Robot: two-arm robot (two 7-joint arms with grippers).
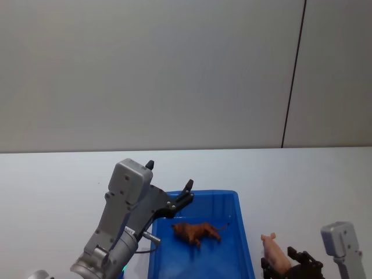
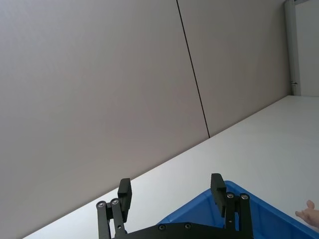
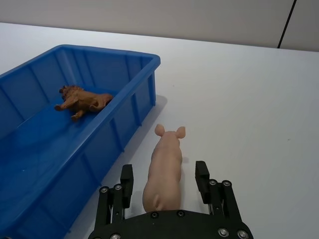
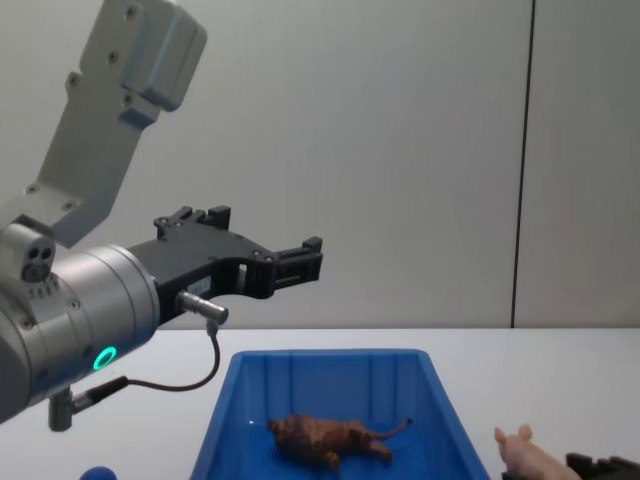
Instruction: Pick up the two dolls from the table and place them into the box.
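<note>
The reddish-brown lion doll (image 1: 196, 232) (image 3: 82, 98) (image 4: 325, 438) lies on the floor of the blue box (image 1: 233, 200) (image 3: 147, 59) (image 4: 330, 372). To the right of the box, the pale pink pig doll (image 1: 275, 252) (image 3: 164, 167) (image 4: 525, 455) stands on the white table (image 1: 58, 174). My right gripper (image 3: 164, 174) (image 1: 278, 263) is open and low at the table, one finger on each side of the pig's rear, with a small gap to the pig on each side. My left gripper (image 1: 170, 175) (image 2: 171, 185) (image 4: 265, 230) hangs open with nothing in it, above the box's left far corner.
A small blue ball (image 4: 97, 472) sits on the table left of the box, under my left arm. A plain grey wall stands behind the table's far edge. Bare tabletop stretches right of the pig and beyond the box.
</note>
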